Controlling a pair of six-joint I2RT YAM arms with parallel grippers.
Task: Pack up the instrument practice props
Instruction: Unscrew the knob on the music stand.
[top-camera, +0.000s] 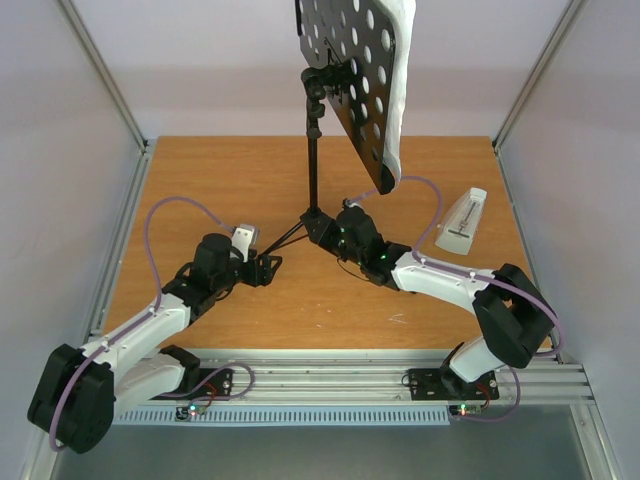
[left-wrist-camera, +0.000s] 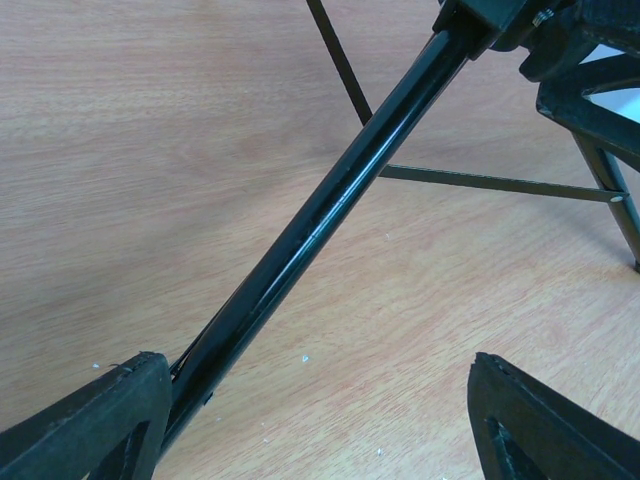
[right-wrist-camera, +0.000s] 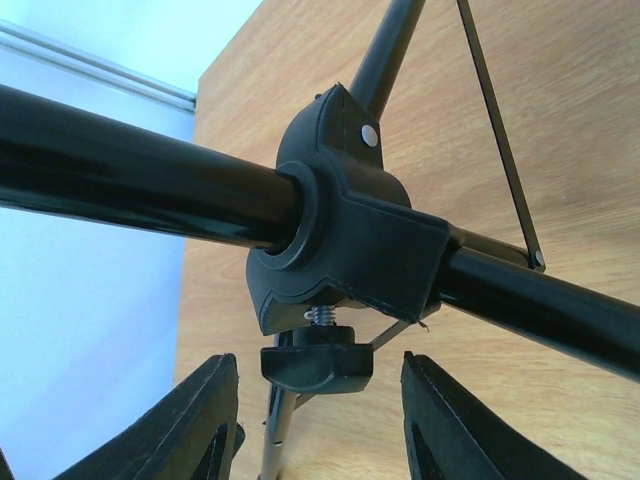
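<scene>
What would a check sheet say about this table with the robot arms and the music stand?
Surface: wooden tabletop, a few white specks.
Job's things: black music stand upright on its tripod; white sheet-music pages showing along the edge of its holed desk; metronome to its right, apart.
Clutter: nothing seen.
Grippers: left tool open, a tripod leg between its fingers; right tool open around the clamp knob under the stand's hub, gaps on both sides.
Cables: purple cables looped along both arms.
Surroundings: white walls, metal frame rails.
</scene>
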